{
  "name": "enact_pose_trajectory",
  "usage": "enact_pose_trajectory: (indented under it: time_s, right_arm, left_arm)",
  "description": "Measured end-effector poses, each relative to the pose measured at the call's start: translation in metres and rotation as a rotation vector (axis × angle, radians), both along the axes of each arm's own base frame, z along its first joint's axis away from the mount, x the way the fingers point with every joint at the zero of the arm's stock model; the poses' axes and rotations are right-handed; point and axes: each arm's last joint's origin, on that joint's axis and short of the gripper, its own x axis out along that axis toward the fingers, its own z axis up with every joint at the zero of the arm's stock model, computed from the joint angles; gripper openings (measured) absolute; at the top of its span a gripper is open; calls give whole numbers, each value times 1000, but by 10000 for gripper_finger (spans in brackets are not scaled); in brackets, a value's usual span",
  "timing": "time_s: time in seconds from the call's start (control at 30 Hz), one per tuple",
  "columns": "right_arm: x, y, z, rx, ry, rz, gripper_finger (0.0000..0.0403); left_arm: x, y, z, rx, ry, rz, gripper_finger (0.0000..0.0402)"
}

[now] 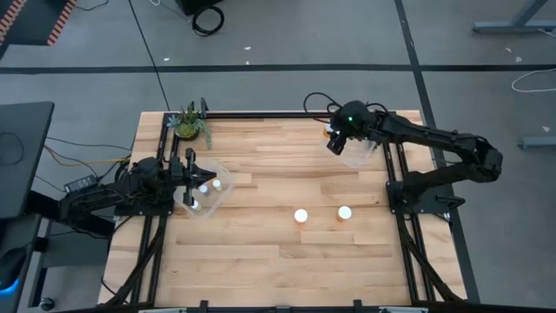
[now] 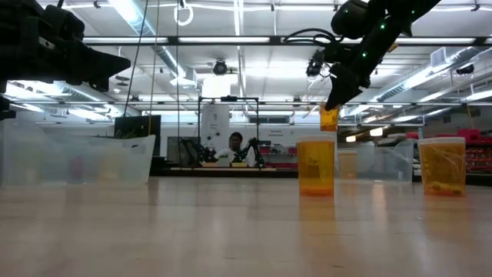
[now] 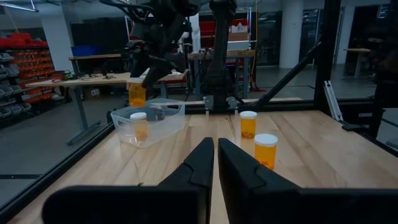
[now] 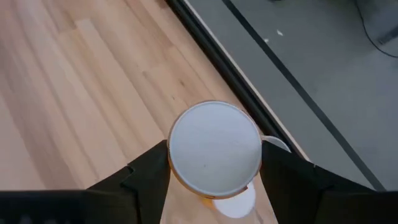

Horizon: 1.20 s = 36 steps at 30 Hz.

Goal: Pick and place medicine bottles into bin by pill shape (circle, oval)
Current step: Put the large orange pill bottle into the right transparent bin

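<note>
My right gripper (image 1: 337,139) is shut on a small amber bottle with a white cap (image 4: 214,148) and holds it above the clear bin (image 1: 358,153) at the table's far right. In the low view the bottle (image 2: 329,118) hangs below the fingers. Another capped bottle (image 3: 139,126) stands inside that bin. Two more bottles (image 1: 301,216) (image 1: 345,212) stand upright on the table's middle. My left gripper (image 1: 193,172) is shut and empty above the clear left bin (image 1: 205,193), which holds white-capped bottles. My right gripper pinches the bottle at its top, with one finger on each side of the white cap's rim (image 4: 173,155). The fingers come from above, pointing down. The bottle hangs upright below them (image 2: 329,119), lifted clear above the right bin.
A green potted plant (image 1: 188,123) stands at the far left corner. Black frame rails (image 1: 393,174) run along the table's left and right sides. Bare wood lies between the bins and toward the near edge.
</note>
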Motion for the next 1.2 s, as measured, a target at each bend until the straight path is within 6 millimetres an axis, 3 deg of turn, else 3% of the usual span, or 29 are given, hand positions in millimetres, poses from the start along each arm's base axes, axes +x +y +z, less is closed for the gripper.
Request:
enact_pose_trajectory:
  time_s: [0.87,1.2]
  right_arm:
    - [-34,-33,-7,72,56,-237,235]
    - [-49,-40,-34,91,89,-304,235]
  left_arm:
    - [0,0,0,0,0,0,35]
    - [0,0,0,0,0,0,23]
